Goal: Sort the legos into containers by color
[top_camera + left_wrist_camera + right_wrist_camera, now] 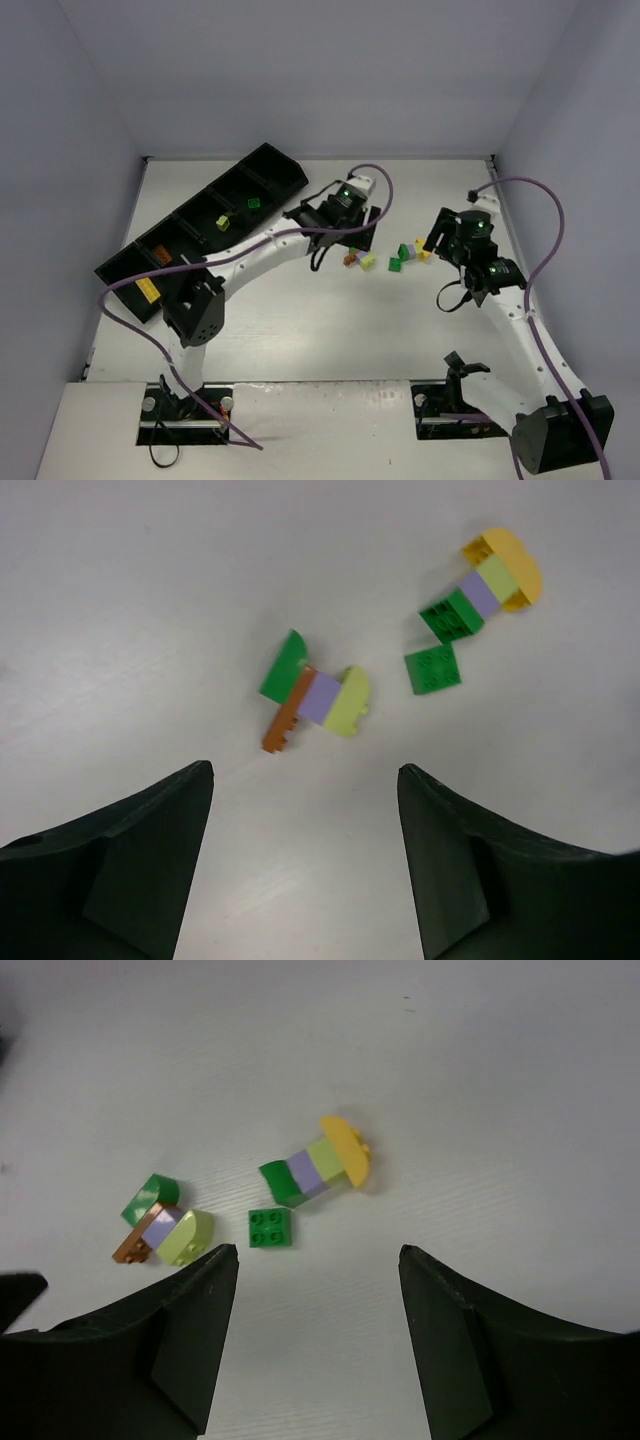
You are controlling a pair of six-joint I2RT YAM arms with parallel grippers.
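Left gripper point(305, 768) and right gripper point(318, 1250), both with jaws apart and empty, faced joined legos point(318, 695) on the table point(120, 600) at 12 o'clock, the tray point(184, 212) lying well apart toward 9 o'clock; closing squarely on one end of a stack seemed advisable.

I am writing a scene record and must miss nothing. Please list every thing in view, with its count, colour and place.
table: one, white, under everything
tray: one, black, aslant at the far left
tray bricks: four, green, lime, brown, yellow, each in its own compartment
left clump: four bricks touching, green, brown, purple, lime, mid-table
right clump: four bricks touching, yellow, lime, purple, green, to the right of the first
loose brick: one, green, between the clumps
left gripper: one, black, open, near the left clump
right gripper: one, black, open, near the right clump
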